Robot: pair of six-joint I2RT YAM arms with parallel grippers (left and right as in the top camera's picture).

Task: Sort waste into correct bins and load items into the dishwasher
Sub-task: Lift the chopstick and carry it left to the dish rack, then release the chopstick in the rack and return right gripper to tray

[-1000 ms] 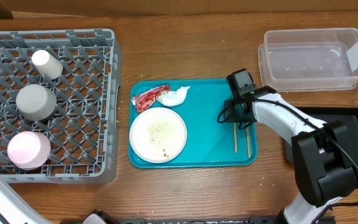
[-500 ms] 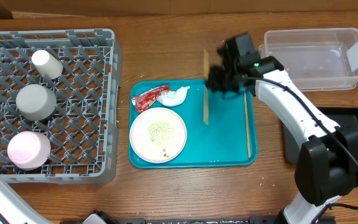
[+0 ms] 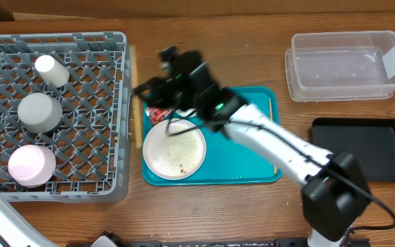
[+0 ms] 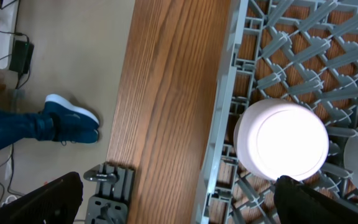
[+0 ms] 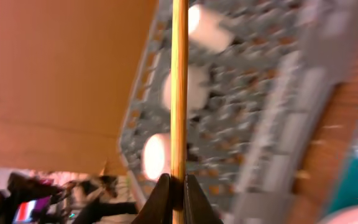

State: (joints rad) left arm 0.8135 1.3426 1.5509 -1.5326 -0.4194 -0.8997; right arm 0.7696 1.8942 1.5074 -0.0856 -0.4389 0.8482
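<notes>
My right gripper point(image 3: 158, 84) point(image 5: 178, 186) is shut on one wooden chopstick point(image 5: 179, 87), held above the gap between the teal tray and the grey dish rack point(image 3: 115, 137); it shows blurred in the overhead view point(image 3: 134, 68). The second chopstick point(image 3: 273, 130) lies along the tray's right edge. The rack holds a white cup point(image 3: 51, 70) and two bowls point(image 3: 39, 112) point(image 3: 31, 165). The white plate point(image 3: 174, 149) with crumbs point(image 3: 177, 143) sits on the tray. The red wrapper point(image 3: 158, 113) is partly hidden by the arm; the napkin is partly hidden. My left gripper point(image 4: 179, 205) is open over the rack's edge beside a bowl point(image 4: 281, 138).
The teal tray point(image 3: 245, 165) lies at the table's middle. The clear tub point(image 3: 345, 65) stands at the back right, the black tray point(image 3: 358, 147) in front of it. A person's shoe and cables show on the floor past the table's left edge.
My right gripper lifted one chopstick off the tray's right side and swung it left across the tray to the rack's edge. The other chopstick stayed on the tray.
</notes>
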